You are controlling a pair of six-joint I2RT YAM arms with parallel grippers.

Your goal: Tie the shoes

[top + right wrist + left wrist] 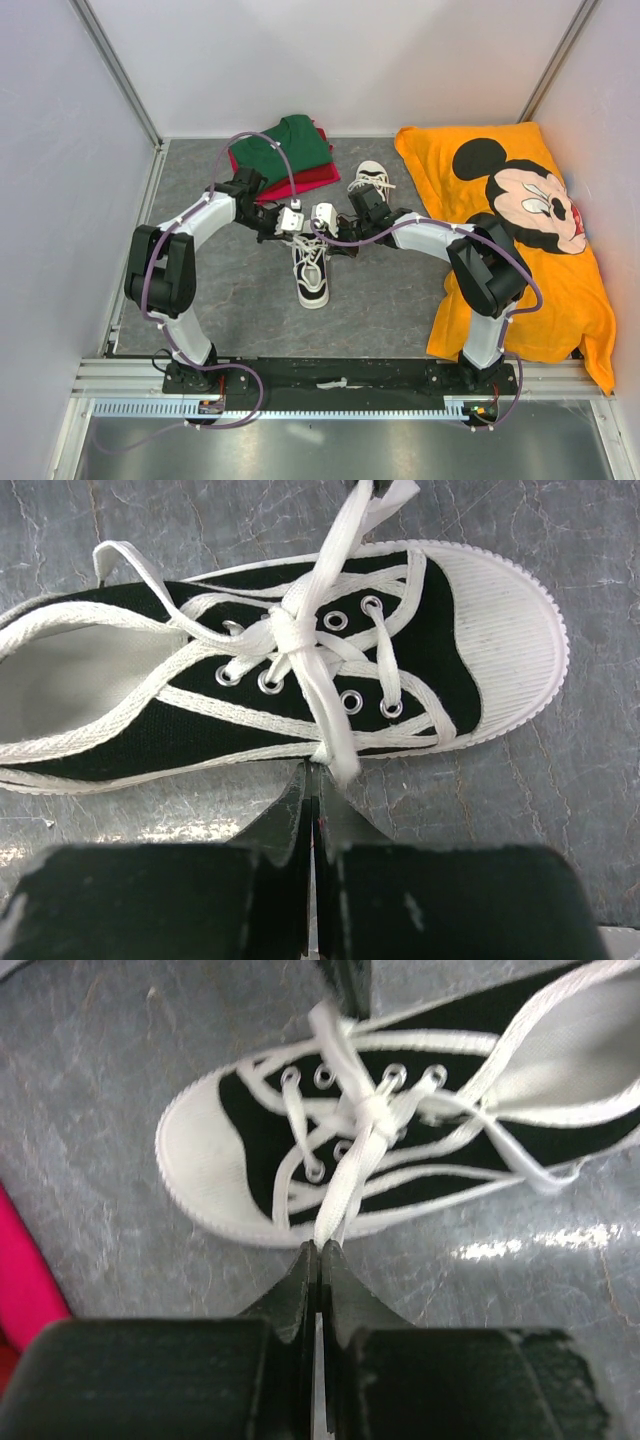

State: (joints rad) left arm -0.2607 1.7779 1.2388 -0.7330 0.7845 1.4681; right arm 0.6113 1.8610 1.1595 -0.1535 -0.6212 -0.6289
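A black sneaker with a white toe cap (312, 278) lies in the middle of the grey table, one of the shoes. Its white laces are crossed into a knot (370, 1110) over the eyelets. My left gripper (320, 1248) is shut on a lace end that runs from the knot to its tips. On the other side of the shoe (200, 695), my right gripper (316, 770) is shut beside the other lace end (335, 740). In the top view the grippers (290, 222) (326, 220) are on either side of the shoe's toe half. The second shoe (372, 180) lies further back, its laces loose.
Folded green and red clothes (285, 150) lie at the back left of the table. An orange cloth with a cartoon mouse (520, 230) covers the right side. White walls close in the table on three sides.
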